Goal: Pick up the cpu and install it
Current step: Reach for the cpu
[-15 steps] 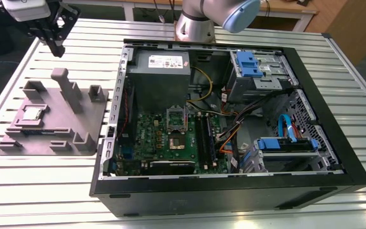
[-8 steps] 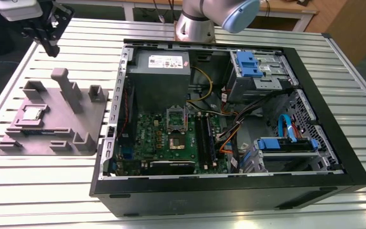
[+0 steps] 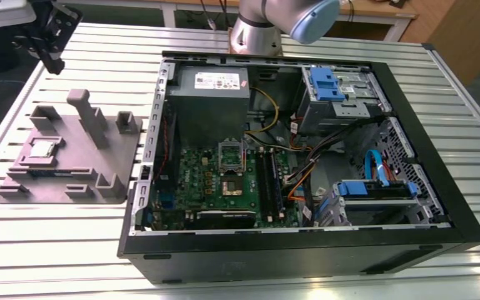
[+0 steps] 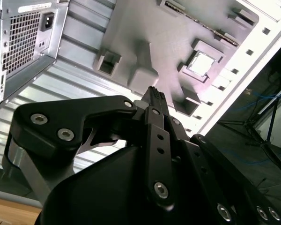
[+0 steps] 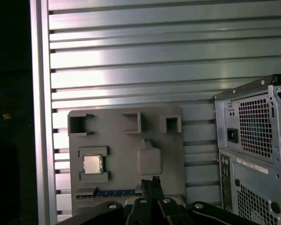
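The cpu (image 3: 42,149) is a small silver square lying in a recess of the grey fixture plate (image 3: 73,178), at the exterior view's left beside the computer case. Both wrist views show the cpu (image 4: 201,63) (image 5: 92,164) from above. My gripper (image 3: 55,65) hangs high over the table behind the fixture, well apart from the chip. In both wrist views the black fingertips (image 5: 150,181) (image 4: 155,93) sit together with nothing between them. Inside the case, the motherboard's socket (image 3: 230,182) lies open with its frame raised.
The open black computer case (image 3: 440,206) fills the middle of the slatted metal table (image 3: 48,250). Inside it are a grey power supply (image 3: 210,94), blue drive brackets (image 3: 325,84) and cables. Upright posts (image 3: 85,115) rise from the fixture plate. The table's edge and a dark drop lie just beyond the fixture.
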Controlling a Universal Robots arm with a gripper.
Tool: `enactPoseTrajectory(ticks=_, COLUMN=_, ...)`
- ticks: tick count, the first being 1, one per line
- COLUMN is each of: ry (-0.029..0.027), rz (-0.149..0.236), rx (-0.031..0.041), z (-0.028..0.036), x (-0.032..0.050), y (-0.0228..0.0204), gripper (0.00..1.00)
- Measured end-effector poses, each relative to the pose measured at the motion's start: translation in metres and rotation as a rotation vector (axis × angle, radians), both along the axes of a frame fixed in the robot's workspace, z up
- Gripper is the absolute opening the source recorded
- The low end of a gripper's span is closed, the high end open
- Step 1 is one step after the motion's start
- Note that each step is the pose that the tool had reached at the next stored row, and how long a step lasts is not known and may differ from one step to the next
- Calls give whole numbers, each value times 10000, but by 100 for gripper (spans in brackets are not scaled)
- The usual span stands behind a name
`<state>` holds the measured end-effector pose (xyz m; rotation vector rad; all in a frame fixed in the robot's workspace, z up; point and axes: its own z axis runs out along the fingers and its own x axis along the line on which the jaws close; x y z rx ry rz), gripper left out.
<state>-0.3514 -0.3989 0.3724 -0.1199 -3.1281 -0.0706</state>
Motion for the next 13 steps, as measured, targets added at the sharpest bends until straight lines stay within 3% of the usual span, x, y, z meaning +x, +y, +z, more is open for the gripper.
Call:
enactPoseTrajectory(ticks=8, ry=17, rz=0, rx=6, z=-14, x=-304, y=-2, gripper=11)
enactPoseTrajectory(ticks=13, ry=19, rz=2, rx=6, z=-31, x=-453, y=-33, gripper=11)
